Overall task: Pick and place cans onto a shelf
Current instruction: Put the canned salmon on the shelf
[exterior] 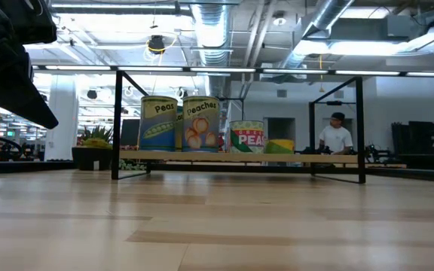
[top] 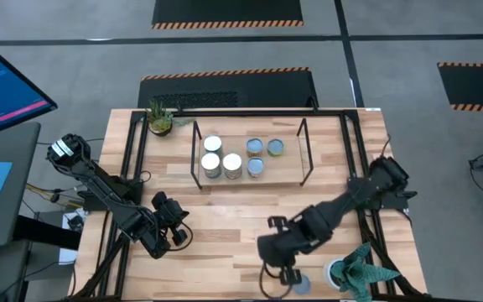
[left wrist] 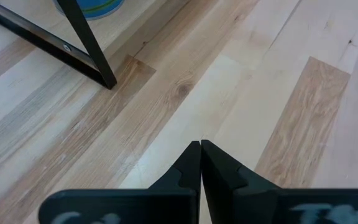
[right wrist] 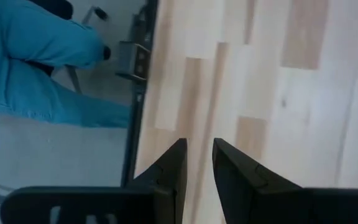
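The table point(top: 225, 243) carries the shelf point(top: 302, 179) at its far middle; six cans point(top: 232, 164) stand on its wood board in two rows, probably grouped left to leave the right end free. One more can point(top: 296, 283) seems to sit at the near edge. The right gripper point(top: 292, 275) is moving well above the table to the left of that can, fingers point(right wrist: 174, 165) slightly spread with nothing between them, likely lining up a pick. The left gripper point(top: 177, 236) waits near the left front, fingers point(left wrist: 191, 168) pressed together, empty.
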Robot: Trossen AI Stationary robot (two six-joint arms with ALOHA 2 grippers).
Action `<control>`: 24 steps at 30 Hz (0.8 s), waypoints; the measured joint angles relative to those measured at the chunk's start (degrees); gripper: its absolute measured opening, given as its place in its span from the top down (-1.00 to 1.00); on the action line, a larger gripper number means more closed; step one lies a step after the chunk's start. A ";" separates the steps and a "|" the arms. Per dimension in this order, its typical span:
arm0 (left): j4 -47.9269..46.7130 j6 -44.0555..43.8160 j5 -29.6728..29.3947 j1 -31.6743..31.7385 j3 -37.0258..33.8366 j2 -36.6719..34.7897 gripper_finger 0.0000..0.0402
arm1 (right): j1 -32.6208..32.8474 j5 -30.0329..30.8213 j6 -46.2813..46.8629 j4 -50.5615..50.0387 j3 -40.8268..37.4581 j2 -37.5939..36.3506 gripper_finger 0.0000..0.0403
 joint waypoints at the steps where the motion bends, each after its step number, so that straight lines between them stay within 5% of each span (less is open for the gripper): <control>1: -0.02 0.00 0.00 0.02 -0.02 0.00 1.00 | 0.76 0.32 0.02 0.48 0.00 0.10 0.49; 5: -0.02 0.00 0.00 0.02 0.00 0.00 1.00 | 2.89 0.10 0.01 4.08 -0.11 4.33 0.49; 14: 0.02 0.18 0.00 0.01 -0.02 0.00 1.00 | 1.41 -16.48 5.51 -1.05 -0.02 14.05 0.49; 24: -0.04 0.22 0.00 0.00 -0.02 0.00 1.00 | -0.12 -17.20 6.49 -5.02 -0.02 15.06 0.49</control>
